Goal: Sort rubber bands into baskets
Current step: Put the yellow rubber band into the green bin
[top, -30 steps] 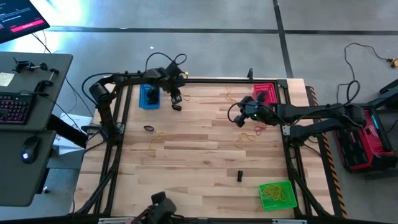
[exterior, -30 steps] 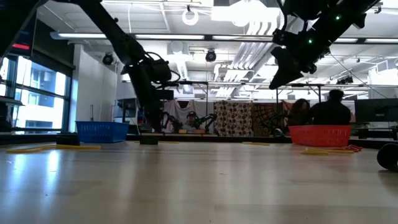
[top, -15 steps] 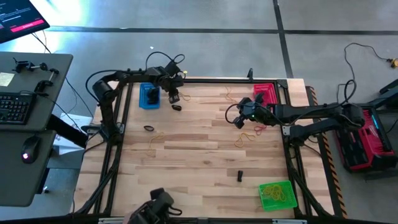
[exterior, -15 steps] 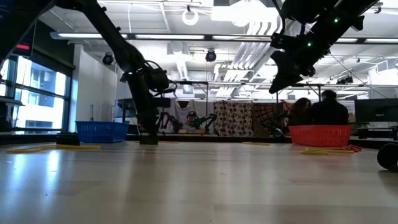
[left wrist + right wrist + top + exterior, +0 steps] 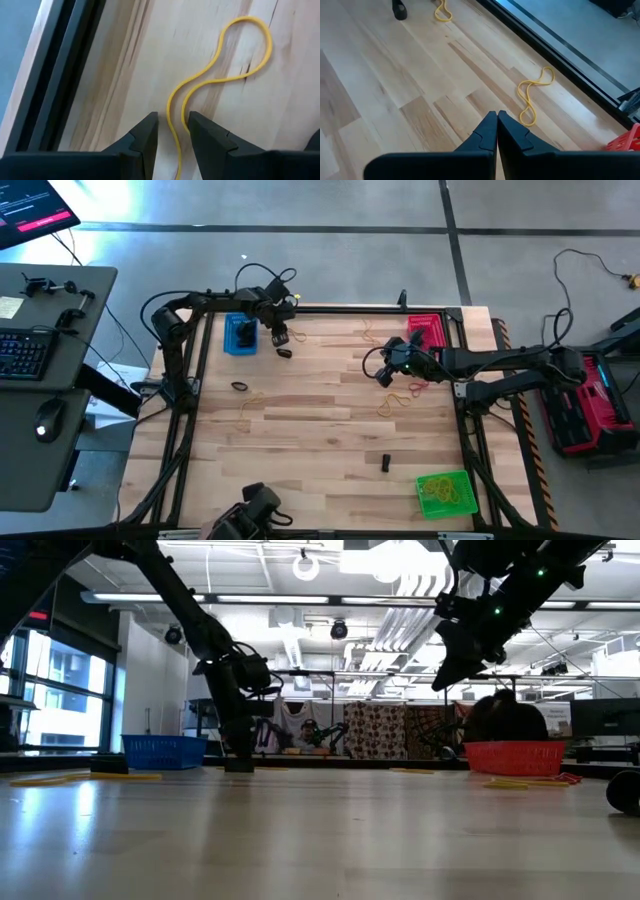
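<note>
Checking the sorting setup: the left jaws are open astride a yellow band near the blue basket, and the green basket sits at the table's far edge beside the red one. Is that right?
Not quite. The left gripper does straddle a yellow band by the blue basket, but the high view shows the green basket at the near right corner, far from the red basket.

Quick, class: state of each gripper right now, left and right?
Left gripper: open, fingers astride a yellow rubber band on the table.
Right gripper: closed, holding nothing visible.

Blue basket (image 5: 239,335), red basket (image 5: 427,330), green basket (image 5: 445,493), yellow band (image 5: 220,75).
</note>
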`<act>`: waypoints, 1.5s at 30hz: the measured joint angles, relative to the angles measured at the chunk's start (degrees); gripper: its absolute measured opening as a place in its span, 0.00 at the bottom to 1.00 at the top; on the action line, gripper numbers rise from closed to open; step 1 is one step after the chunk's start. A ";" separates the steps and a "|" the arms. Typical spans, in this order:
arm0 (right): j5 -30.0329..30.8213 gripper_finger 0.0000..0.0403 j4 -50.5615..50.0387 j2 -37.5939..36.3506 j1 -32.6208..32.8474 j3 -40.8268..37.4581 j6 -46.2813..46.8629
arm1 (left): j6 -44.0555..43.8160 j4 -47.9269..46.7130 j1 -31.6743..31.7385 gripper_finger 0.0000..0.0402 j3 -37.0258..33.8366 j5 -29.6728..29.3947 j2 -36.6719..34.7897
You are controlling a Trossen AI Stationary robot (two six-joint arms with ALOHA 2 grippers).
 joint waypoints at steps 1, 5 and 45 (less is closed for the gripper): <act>-0.19 0.00 0.02 0.00 0.00 0.00 0.00 | 0.00 -0.05 0.01 0.26 0.04 -0.03 0.27; -0.77 0.00 0.04 0.00 0.46 0.00 0.00 | 0.02 -0.76 -0.16 0.22 -0.02 -0.28 -0.21; 0.97 0.11 4.31 0.00 11.96 0.00 -0.46 | -3.48 -4.26 -1.71 0.26 -0.23 -1.03 -5.20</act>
